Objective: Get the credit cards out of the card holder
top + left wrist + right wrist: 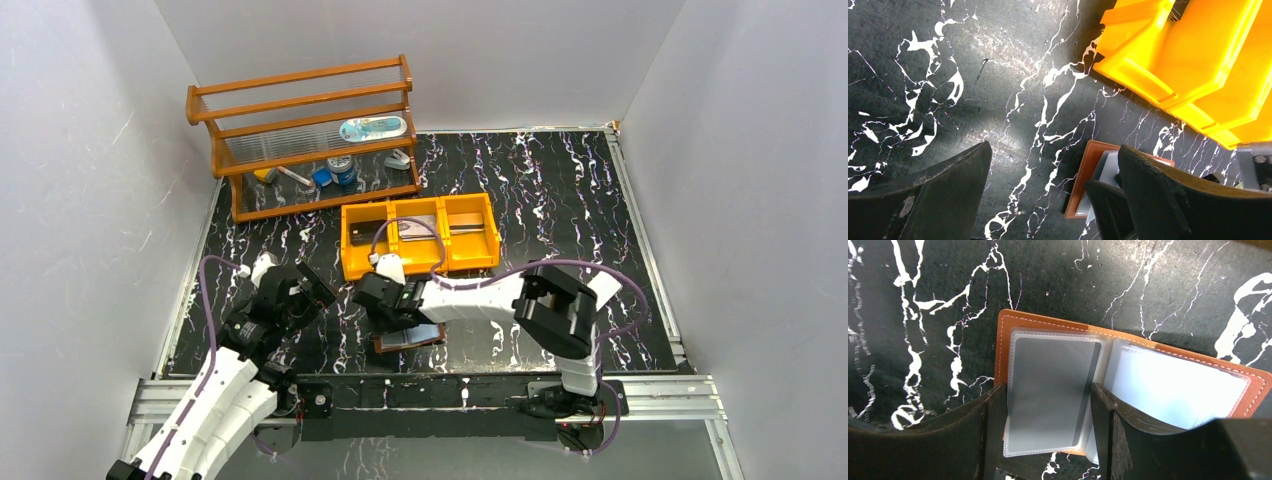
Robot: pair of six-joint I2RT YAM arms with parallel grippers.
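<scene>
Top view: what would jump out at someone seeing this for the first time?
The open brown card holder lies front and centre, with the right gripper directly over it. Its fingers straddle a grey card in one sleeve. Just behind sits the bright orange tray.

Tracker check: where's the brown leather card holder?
Top view: the brown leather card holder lies open near the front edge, centre, under the right gripper, before the orange plastic tray.
</scene>
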